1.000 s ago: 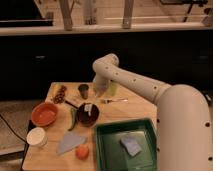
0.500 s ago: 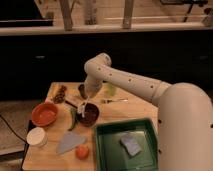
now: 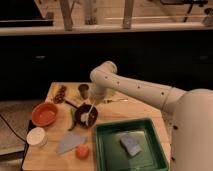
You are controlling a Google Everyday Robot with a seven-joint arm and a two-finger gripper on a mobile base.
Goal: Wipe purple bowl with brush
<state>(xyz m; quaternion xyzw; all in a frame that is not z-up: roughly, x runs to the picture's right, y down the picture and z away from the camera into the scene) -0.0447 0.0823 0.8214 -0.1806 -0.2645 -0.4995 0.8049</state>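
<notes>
The purple bowl (image 3: 85, 116) sits on the wooden table, left of centre, between the orange bowl and the green tray. My gripper (image 3: 95, 100) hangs just above the bowl's far right rim, pointing down. It is shut on the thin pale handle of the brush (image 3: 89, 112). The brush slants down and to the left, and its white head rests inside the bowl. The arm's white elbow arches over the table from the right and hides part of the table's far side.
An orange bowl (image 3: 44, 113) lies to the left and a small dark cup (image 3: 83, 90) behind. The green tray (image 3: 105, 150) holds a blue-grey sponge (image 3: 131, 145). A white cup (image 3: 36, 136), grey cloth (image 3: 69, 142), orange fruit (image 3: 82, 151) and silvery utensil (image 3: 116, 101) also lie about.
My gripper has moved toward the front of the table with the brush, from beside the bowl's far right to over it. The brush head now sits in the bowl.
</notes>
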